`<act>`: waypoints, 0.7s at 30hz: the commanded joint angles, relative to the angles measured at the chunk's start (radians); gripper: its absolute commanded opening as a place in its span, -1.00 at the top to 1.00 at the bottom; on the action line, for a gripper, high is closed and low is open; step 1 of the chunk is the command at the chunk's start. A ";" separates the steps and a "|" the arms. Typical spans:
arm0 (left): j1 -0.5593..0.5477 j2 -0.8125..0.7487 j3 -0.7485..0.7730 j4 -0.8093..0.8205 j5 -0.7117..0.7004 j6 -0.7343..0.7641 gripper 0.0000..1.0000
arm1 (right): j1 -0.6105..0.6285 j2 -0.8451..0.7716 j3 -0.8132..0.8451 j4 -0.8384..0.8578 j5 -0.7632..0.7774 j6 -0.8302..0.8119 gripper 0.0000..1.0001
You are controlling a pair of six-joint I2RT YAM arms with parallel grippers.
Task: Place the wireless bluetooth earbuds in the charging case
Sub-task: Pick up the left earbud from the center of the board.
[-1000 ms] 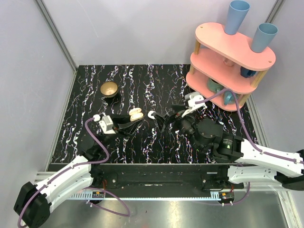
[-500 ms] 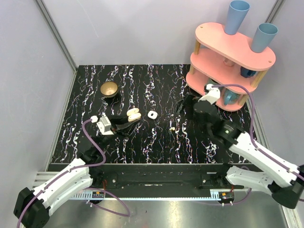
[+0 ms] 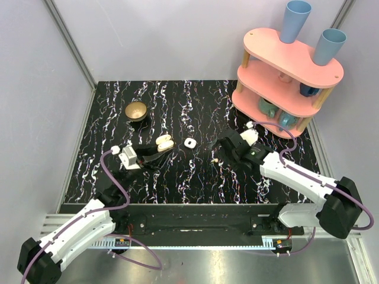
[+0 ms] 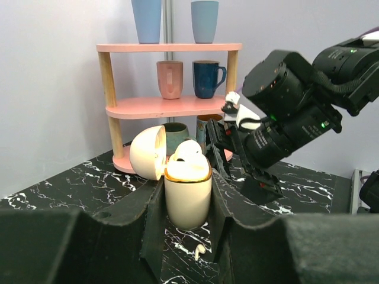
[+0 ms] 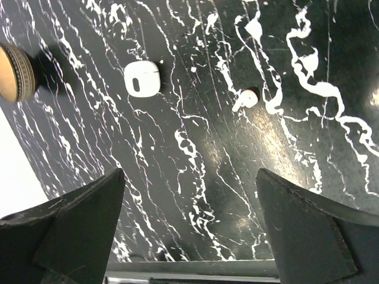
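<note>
- Currently my left gripper (image 4: 187,183) is closed narrow on the cream charging case (image 3: 165,142), with one finger flat against each side. The case is upright with its lid (image 4: 148,152) swung open. I cannot tell whether its base touches the tabletop (image 3: 177,177).
- One pale earbud (image 4: 188,151) sits in the mouth of the cream case and stands proud of the gold rim (image 4: 188,176). Full seating cannot be confirmed from these views.
- My right gripper (image 5: 189,173) hangs above the tabletop, to the right of the cream case. Its fingers are spread wide with nothing between them.
- The white case (image 5: 143,78) lies just right of the cream case, apart from it. It looks closed, so its contents are hidden.
- A loose earbud (image 5: 246,99) lies on the tabletop farther right of the cream case, beyond the white case, and touches neither.
- Progress, as I judge it: one bud is in or nearly in, and at least the loose bud is left to insert. No other buds show in any view.
- Next requirement, as I judge it: bring the right fingers down over the loose bud, pinch it, and carry it to the cream case.
</note>
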 commanded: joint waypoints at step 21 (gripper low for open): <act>-0.001 -0.118 0.011 -0.054 -0.078 0.061 1.00 | -0.066 0.205 0.045 -0.105 -0.010 0.555 -0.79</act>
